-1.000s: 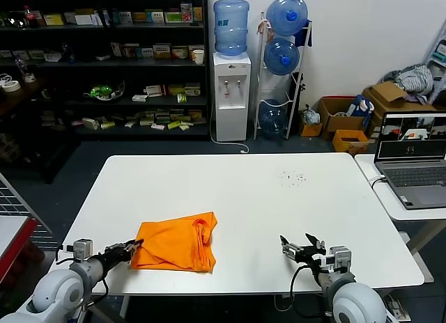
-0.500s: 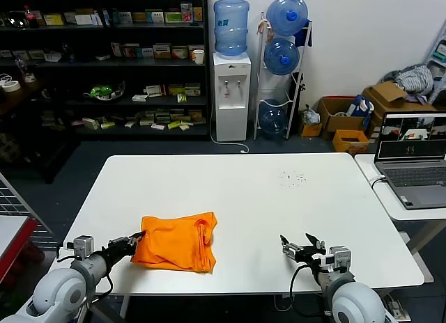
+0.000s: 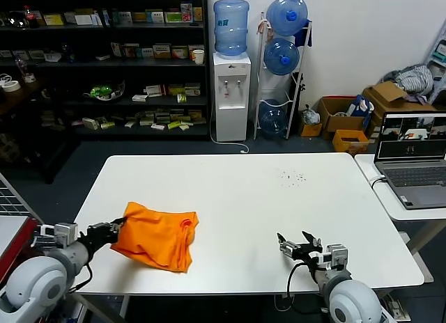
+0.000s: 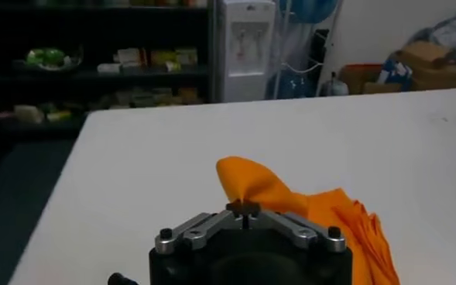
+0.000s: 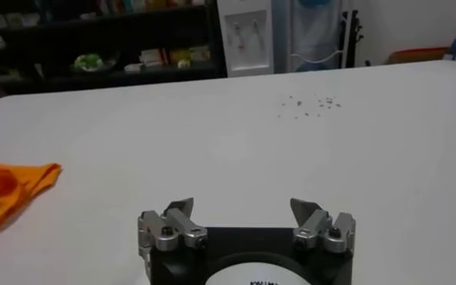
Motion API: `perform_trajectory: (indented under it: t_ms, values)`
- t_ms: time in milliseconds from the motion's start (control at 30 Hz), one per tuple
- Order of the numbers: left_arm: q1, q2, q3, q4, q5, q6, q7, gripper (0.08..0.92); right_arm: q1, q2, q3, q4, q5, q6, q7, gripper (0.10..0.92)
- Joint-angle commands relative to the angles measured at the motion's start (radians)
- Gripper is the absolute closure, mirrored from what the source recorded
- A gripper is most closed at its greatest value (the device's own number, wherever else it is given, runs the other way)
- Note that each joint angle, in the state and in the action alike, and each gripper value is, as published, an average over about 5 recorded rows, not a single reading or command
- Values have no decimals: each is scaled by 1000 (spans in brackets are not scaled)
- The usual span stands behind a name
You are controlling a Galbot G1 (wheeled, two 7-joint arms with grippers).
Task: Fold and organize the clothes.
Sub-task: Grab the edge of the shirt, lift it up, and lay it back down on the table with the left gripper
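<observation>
One orange T-shirt (image 3: 155,237) lies bunched on the left front part of the white table (image 3: 237,198), its left edge lifted off the surface. The left gripper (image 3: 117,227), at the table's left front edge, has its fingers pinched tight on that raised corner; in the left wrist view the fabric (image 4: 289,203) rises in a small peak right out of the closed jaws (image 4: 244,209) and then spreads away across the tabletop. To the right, well apart from the shirt, the right gripper (image 3: 293,245) rests low over the front right part of the table, its fingers spread wide with nothing between them (image 5: 243,217). Farther right, a laptop (image 3: 412,163) stands open on a side table (image 3: 397,211) beside the main one.
</observation>
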Motion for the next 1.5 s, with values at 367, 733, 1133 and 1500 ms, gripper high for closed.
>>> perform_trajectory:
  t_ms: [367, 733, 1133, 1500]
  values:
    - [73, 191, -244, 208, 119, -21, 44, 910, 3, -7, 11, 5, -7, 16, -19, 203]
    - [70, 64, -156, 16, -77, -26, -41, 910, -9, 0, 26, 24, -99, 122, -70, 203]
    - [-303, -384, 504, -184, -393, -18, -320, 910, -74, 3, 141, 77, -113, 133, -50, 203]
    - [-564, -633, 719, 182, -278, -40, -267, 910, -98, 24, 175, 94, -102, 114, -18, 203]
